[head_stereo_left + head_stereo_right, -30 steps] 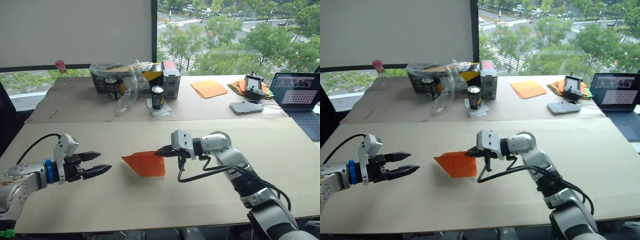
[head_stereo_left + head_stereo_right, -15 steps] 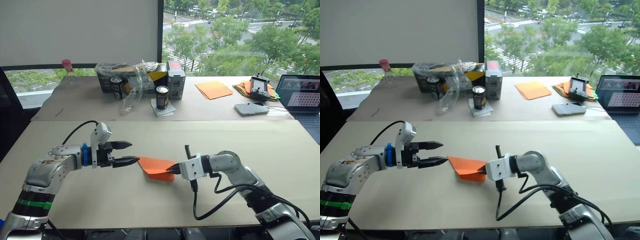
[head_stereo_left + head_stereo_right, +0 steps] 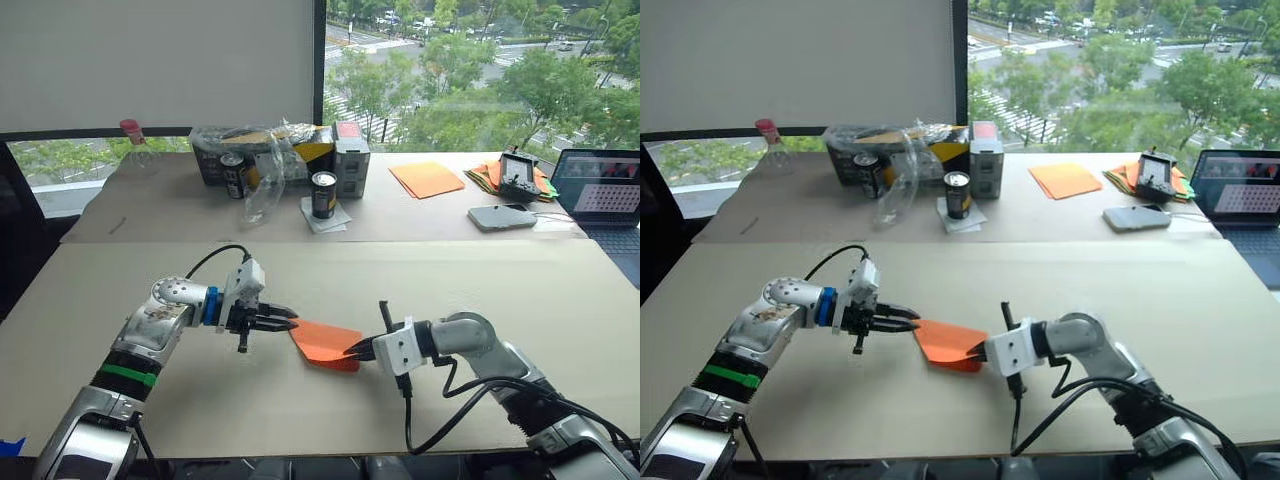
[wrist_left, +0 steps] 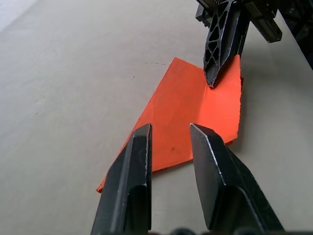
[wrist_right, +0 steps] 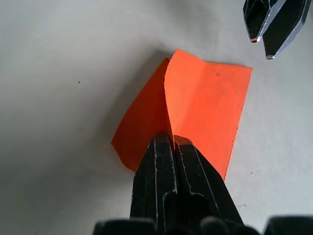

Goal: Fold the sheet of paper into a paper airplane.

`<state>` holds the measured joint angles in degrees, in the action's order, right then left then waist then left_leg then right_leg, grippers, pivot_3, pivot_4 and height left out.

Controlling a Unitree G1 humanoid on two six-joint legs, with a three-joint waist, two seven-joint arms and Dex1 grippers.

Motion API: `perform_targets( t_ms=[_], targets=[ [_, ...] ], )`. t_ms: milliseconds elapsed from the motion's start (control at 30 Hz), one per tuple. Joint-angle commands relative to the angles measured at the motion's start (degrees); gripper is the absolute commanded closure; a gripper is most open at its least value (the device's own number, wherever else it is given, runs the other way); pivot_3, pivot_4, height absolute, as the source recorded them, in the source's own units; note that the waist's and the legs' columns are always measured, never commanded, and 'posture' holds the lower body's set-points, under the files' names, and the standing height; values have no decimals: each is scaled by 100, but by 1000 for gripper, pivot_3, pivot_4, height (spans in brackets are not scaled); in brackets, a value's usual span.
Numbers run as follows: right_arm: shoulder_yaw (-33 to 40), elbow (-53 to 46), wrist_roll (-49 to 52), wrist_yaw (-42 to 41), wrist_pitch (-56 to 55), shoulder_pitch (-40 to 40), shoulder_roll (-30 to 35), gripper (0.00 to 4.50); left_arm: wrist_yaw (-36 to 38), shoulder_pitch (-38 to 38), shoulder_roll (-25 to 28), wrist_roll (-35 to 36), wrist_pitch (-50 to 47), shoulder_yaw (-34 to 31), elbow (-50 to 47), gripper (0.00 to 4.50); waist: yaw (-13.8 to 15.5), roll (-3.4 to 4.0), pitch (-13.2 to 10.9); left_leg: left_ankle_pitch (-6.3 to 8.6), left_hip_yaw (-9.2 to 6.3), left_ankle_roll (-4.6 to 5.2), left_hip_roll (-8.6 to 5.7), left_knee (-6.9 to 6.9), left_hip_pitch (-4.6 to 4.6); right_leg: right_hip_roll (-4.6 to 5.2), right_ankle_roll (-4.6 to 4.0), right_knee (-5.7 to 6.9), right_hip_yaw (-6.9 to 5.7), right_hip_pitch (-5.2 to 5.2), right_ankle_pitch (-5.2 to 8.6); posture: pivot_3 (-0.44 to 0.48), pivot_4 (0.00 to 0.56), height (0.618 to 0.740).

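Just below centre of the head view, the creased bright orange sheet of paper (image 3: 326,342) lies on the surface (image 3: 560,300) — right hand (image 3: 358,349) pinching its raised fold, left hand (image 3: 287,323) having closed in slightly spread to its edge, readying the next fold.

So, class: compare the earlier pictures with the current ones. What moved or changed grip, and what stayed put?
The left gripper swung in from the table's left to the sheet of paper, fingers slightly apart at its edge. The right gripper stayed shut on the paper, drawing it nearer the robot. The cans and laptop stayed put.
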<state>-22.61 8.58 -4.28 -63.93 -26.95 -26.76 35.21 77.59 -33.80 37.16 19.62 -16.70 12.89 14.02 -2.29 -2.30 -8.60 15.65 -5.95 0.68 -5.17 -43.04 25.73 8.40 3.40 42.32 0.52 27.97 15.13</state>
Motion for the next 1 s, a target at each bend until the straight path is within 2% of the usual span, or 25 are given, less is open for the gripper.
perform_targets(
  t_ms=[33, 300, 533, 700, 800, 933, 1000],
  targets=[
    [27, 61, 86, -128, -403, -205, 54, 4500, 209, -248, -82, -372, 584, 142, 345, 4463, -2, 0, 0, 0, 1, 0, -1, 0, 0, 0, 0, 0, 0, 0, 0, 0, 150, 670],
    [-169, 780, 7, -407, -1078, -751, -18, 4500, 394, -588, -485, -810, 1170, 329, 1040, 4463, -13, -1, 0, 0, 2, 1, -1, -3, 4, 0, 2, 0, -1, 1, -1, 0, 150, 670],
    [-193, 1234, -8, -410, -1432, -1019, -109, 4500, 455, -462, -624, -1077, 1432, 428, 1222, 4463, -18, -1, 0, 0, 1, 1, -1, -5, 8, 0, 3, 5, -1, 8, -1, 0, 150, 670],
    [-90, 1137, -101, -169, -1295, -939, -144, 4500, 319, -359, -675, -1246, 1598, 400, 1507, 4463, -17, -1, 0, 0, 1, 1, -2, -10, 9, 0, 3, 12, 0, 9, 0, 0, 150, 670],
    [9, 838, 112, -213, -902, -718, -43, 3667, 309, -320, -684, -1281, 1613, 414, 1556, 4500, -15, -1, 1, 0, 0, 1, -1, -19, 9, 0, 5, 22, 0, 9, 1, 0, 150, 670],
    [266, 354, 216, -15, -333, -333, 133, 2189, 284, -298, -720, -1243, 1558, 369, 1567, 4500, 4, -1, 1, 3, 0, 6, -3, -35, 9, 1, 11, 35, 2, 7, 4, 0, 150, 670],
    [578, -212, 991, 22, 827, 125, 137, 1508, 268, -315, -755, -1244, 1564, 353, 1619, 4500, 25, -1, 2, 6, 0, 10, -4, -47, 10, 1, 16, 43, 1, 5, 8, 0, 150, 670]
  ],
)
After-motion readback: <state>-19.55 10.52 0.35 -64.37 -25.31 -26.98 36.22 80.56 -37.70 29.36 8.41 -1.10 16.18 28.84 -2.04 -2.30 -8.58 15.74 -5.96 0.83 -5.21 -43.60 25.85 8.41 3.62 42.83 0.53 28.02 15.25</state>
